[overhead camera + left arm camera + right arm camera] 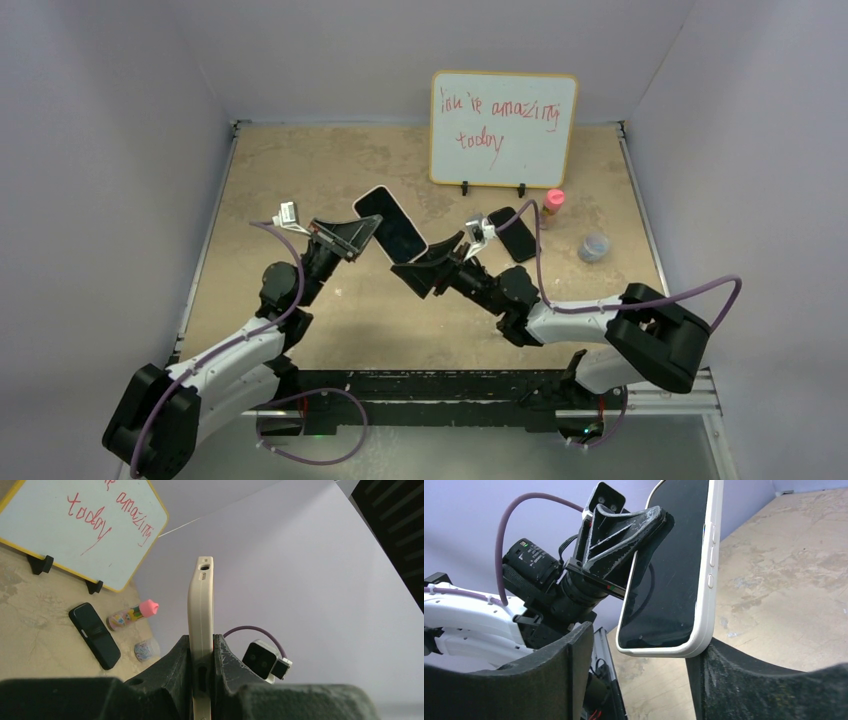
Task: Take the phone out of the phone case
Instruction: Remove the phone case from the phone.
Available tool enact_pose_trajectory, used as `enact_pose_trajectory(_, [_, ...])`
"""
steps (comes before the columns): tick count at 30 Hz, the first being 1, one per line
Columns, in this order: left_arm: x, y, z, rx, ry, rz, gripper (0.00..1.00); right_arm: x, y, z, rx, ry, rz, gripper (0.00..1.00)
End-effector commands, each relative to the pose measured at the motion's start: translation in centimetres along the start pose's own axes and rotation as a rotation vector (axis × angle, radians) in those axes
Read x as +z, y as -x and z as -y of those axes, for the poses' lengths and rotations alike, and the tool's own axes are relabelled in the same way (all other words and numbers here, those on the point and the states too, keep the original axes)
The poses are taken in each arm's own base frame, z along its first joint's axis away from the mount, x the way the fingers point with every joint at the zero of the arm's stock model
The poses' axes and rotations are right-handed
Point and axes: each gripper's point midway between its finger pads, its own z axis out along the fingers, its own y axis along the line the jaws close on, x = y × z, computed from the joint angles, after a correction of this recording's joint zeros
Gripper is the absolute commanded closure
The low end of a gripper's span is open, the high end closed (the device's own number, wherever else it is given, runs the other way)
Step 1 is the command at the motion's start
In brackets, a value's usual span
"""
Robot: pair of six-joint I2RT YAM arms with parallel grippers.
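Left gripper [350, 236] is clamped flat on the black-screen smartphone [669, 565], which sits in its cream soft-plastic case [201, 605], held in the air over the tan table [290, 170]. Right gripper [420, 266] has its jaws apart, straddling the phone's lower end; contact unclear.

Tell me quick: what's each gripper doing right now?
Left gripper: closed on the phone in its case.
Right gripper: open, jaws either side of the phone's lower end, not clamping.
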Motion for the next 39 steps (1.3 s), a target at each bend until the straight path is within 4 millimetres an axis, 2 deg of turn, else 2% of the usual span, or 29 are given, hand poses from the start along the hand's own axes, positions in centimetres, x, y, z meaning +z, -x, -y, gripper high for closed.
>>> enact_pose_trajectory(1, [-0.3, 1.2, 3.6, -0.045, -0.127, 0.05, 1.0, 0.9, 2.2, -2.5, -0.019, 0.103, 0.069, 0.36])
enact_pose_trajectory(7, [-0.5, 1.1, 3.4, -0.055, -0.106, 0.045, 1.0, 1.1, 1.4, -2.6, -0.024, 0.122, 0.036, 0.48])
enact_pose_trajectory(17, [-0.1, -0.3, 1.9, -0.048, -0.016, -0.038, 1.0, 0.5, -0.5, -1.1, -0.15, 0.094, -0.042, 0.81])
enact_pose_trajectory(25, [0.3, -2.1, 0.9, -0.02, 0.06, -0.154, 1.0, 0.0, -1.6, -0.2, -0.293, 0.101, -0.088, 0.89])
enact_pose_trajectory(35, [0.4, -2.5, -0.7, 0.056, 0.161, -0.216, 1.0, -0.3, -2.1, 1.6, -0.459, 0.044, -0.148, 0.98])
enact_pose_trajectory(39, [0.5, -2.9, -0.6, 0.083, 0.158, -0.264, 1.0, -0.5, -2.2, 2.6, -0.503, 0.005, -0.176, 1.0])
